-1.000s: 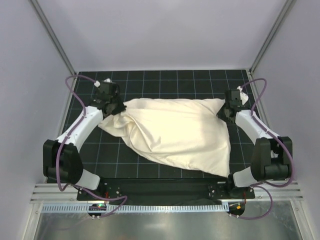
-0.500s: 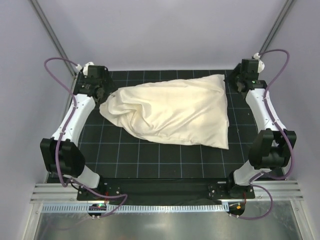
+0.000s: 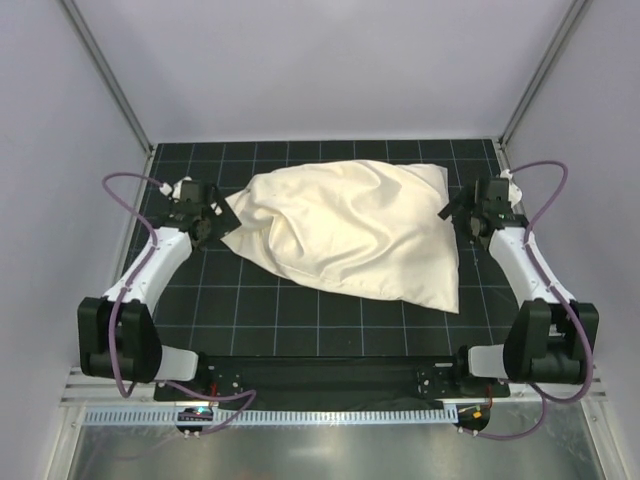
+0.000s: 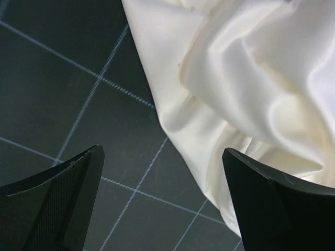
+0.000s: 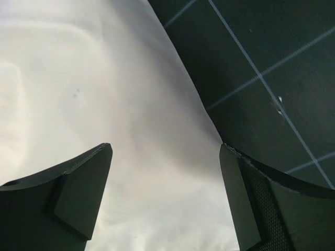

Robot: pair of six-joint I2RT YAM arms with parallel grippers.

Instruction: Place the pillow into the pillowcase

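The cream pillowcase (image 3: 345,225) lies bulging and wrinkled on the black grid mat (image 3: 300,320). The pillow is hidden; no separate cushion shows. My left gripper (image 3: 212,222) stands open at the cloth's crumpled left end, holding nothing. In the left wrist view the left gripper (image 4: 161,150) hangs over the mat, with the edge of the pillowcase (image 4: 235,78) just ahead and reaching its right finger. My right gripper (image 3: 462,215) is open at the cloth's right edge. In the right wrist view the right gripper (image 5: 165,146) straddles smooth cloth of the pillowcase (image 5: 104,104) near its edge without pinching it.
Grey walls with metal corner posts (image 3: 110,85) close in the mat on three sides. Purple cables (image 3: 130,185) loop off both arms. Both arm bases (image 3: 120,340) sit at the near edge, by a metal rail (image 3: 320,415).
Both grippers have gone from shut on the cloth's ends to open, letting go. The arms swung back and returned. The pillowcase has shifted toward the back of the mat.
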